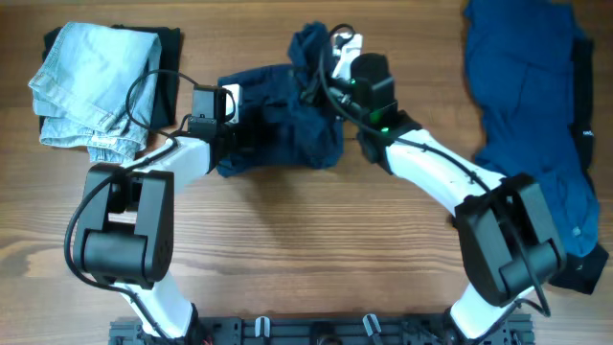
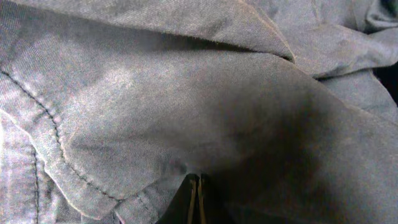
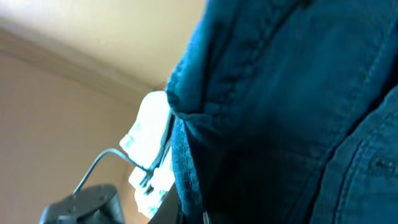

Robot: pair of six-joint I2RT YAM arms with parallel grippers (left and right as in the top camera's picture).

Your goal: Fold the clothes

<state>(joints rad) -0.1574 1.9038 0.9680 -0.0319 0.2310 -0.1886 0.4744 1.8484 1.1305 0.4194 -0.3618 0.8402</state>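
Currently the dark blue garment (image 1: 278,129) lies near the middle of the far edge of the surface, with its long axis parallel to that edge and both arms at its ends. The left end effector (image 1: 230,125) sits at the garment's left end. In the left wrist view its fingers (image 2: 200,202) are pressed together with cloth directly against them, but none pinched between them. The right end effector (image 1: 330,59) is at the right end, on the far side, where the cloth is bunched and raised. Its fingers are largely hidden by hanging fabric, so its pinch is inferred, not confirmed. The free bulk of the garment lies between the two end effectors, toward the near edge from the right one. Either arm reaches its own end equally well.
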